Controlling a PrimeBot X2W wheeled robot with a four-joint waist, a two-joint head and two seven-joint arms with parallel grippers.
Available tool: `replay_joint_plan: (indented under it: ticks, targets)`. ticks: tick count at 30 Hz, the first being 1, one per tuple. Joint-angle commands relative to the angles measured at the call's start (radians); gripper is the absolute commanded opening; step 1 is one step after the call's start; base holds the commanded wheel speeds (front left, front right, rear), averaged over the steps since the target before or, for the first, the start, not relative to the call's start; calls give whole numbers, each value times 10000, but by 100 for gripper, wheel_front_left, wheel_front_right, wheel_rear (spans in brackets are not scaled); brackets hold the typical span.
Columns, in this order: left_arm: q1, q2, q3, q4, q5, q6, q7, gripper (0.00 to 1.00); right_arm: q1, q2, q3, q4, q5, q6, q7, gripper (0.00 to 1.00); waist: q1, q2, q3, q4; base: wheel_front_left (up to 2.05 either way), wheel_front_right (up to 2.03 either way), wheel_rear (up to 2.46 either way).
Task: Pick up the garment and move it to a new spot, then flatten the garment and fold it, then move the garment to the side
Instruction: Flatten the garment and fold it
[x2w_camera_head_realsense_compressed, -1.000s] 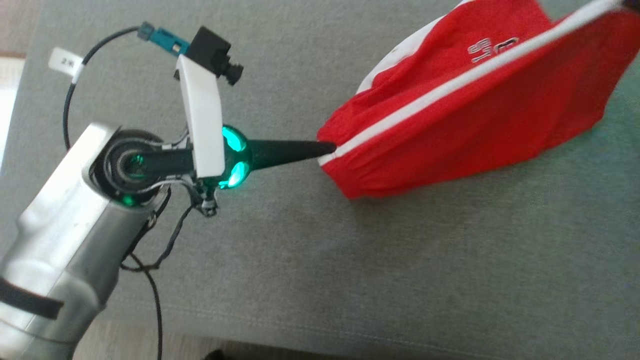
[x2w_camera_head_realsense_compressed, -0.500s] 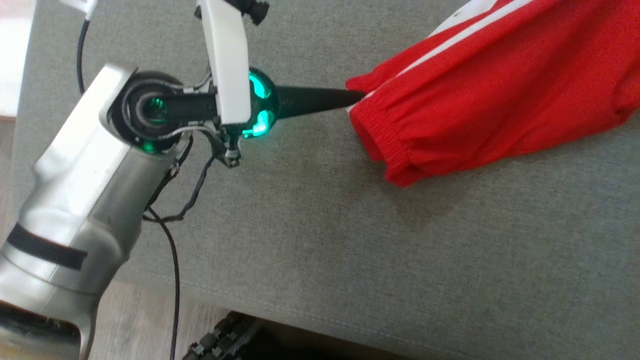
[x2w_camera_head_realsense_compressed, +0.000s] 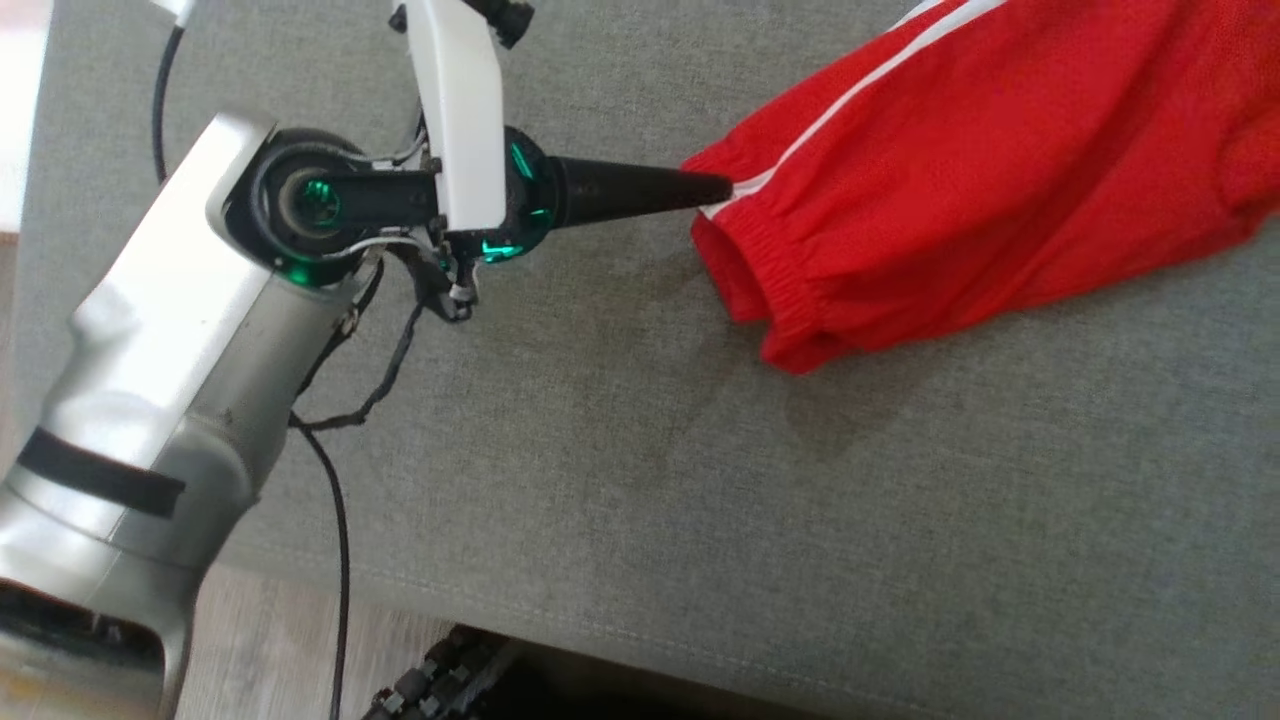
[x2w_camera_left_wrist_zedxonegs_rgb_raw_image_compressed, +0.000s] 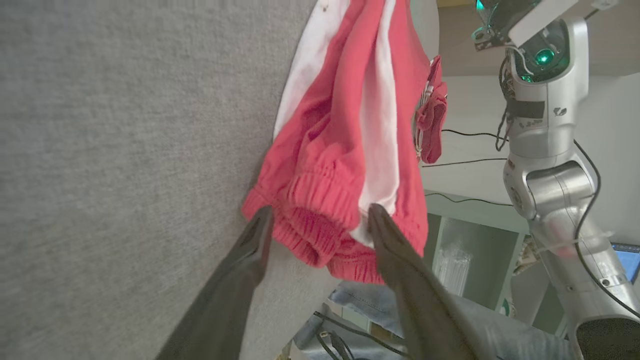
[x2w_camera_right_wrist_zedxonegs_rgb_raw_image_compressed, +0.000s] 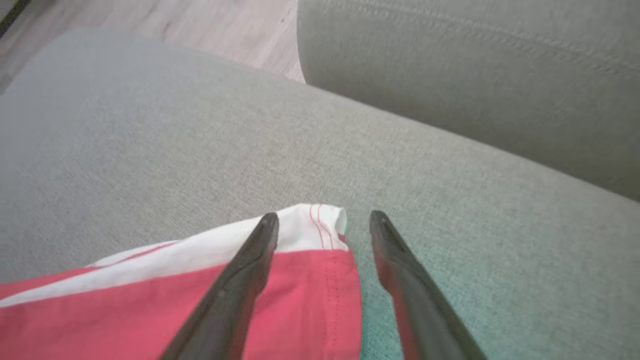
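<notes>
While both claws stand open at opposite ends of the garment (x2w_camera_head_realsense_compressed: 980, 180), the step in hand is judged to be the change from placing to flattening. The garment, red shorts with a white side stripe (x2w_camera_left_wrist_zedxonegs_rgb_raw_image_compressed: 382, 125), lies on the grey upholstered seat (x2w_camera_head_realsense_compressed: 600, 480). It is bunched and puckered, not flat.

Left claw (x2w_camera_left_wrist_zedxonegs_rgb_raw_image_compressed: 320, 215): fingers spread, one to each side of the elastic waistband (x2w_camera_left_wrist_zedxonegs_rgb_raw_image_compressed: 320, 195), gripping nothing.
Right claw (x2w_camera_right_wrist_zedxonegs_rgb_raw_image_compressed: 324, 217): fingers spread over the white hem corner (x2w_camera_right_wrist_zedxonegs_rgb_raw_image_compressed: 315, 225), gripping nothing. Whether the tips touch the cloth cannot be told.

Recommended procedure:
1. Lift each claw clear before any sideways travel, so that no fingertip drags the cloth.
2. Re-grip at the outer corners, not mid-edge. The waistband is gathered and will likely spring back into folds unless held taut.
3. Draw the two ends apart, low over the seat, until the stripe runs straight.
4. Lay the cloth down evenly, then open both claws.

Caution: the fabric looks thin and light, so it is likely to cling to a tip and lift with it. Withdraw slowly.
</notes>
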Motion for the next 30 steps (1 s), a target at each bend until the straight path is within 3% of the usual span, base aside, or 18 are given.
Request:
replay_joint_plan:
  ticks: [1, 6, 11, 15, 20, 21, 23, 27, 30]
  targets:
    - [-397, 551, 461, -189, 145, -54, -72, 100, 62, 33, -53, -151, 8, -7, -305, 100, -1, 0, -195, -86, 0, 0, 0]
    - [-230, 1053, 412, -214, 966, -334, -754, 100, 761, 464, -298, -232, 526, -7, -2198, 100, -1, 0, -851, -283, 0, 0, 0]
    - [4, 1759, 575, -724, 2782, -753, -2984, 100, 1483, 634, -210, -536, 244, -7, -4616, 100, -1, 0, -1509, -512, 0, 0, 0]
    - [449, 2323, 732, -1253, 4674, -700, -5359, 100, 2077, 635, -69, -117, 21, -7, -6176, 100, -1, 0, -1915, -613, 0, 0, 0]
    - [1819, 2110, 845, -2103, 6218, 386, -8023, 100, 2699, 939, 163, 1004, 222, -7, -6559, 100, -1, 0, -2105, -434, 0, 0, 0]
    - [1819, 2110, 845, -2103, 6218, 386, -8023, 100, 2699, 939, 163, 1004, 222, -7, -6559, 100, -1, 0, -2105, -434, 0, 0, 0]
    - [2341, 1979, 695, -2550, 7050, 883, -9057, 100, 2796, 1037, 228, 1510, 280, -7, -6513, 100, -1, 0, -2073, -272, 0, 0, 0]
    - [3472, 1433, 603, -3322, 8007, 1764, -10972, 100, 2941, 1191, 508, 2418, 420, -7, -5805, 100, -1, 0, -1981, 119, 0, 0, 0]
    - [4288, 1158, 528, -3598, 8284, 2181, -11742, 100, 2945, 1251, 736, 3163, 491, -7, -4832, 100, -1, 0, -1933, 372, 0, 0, 0]
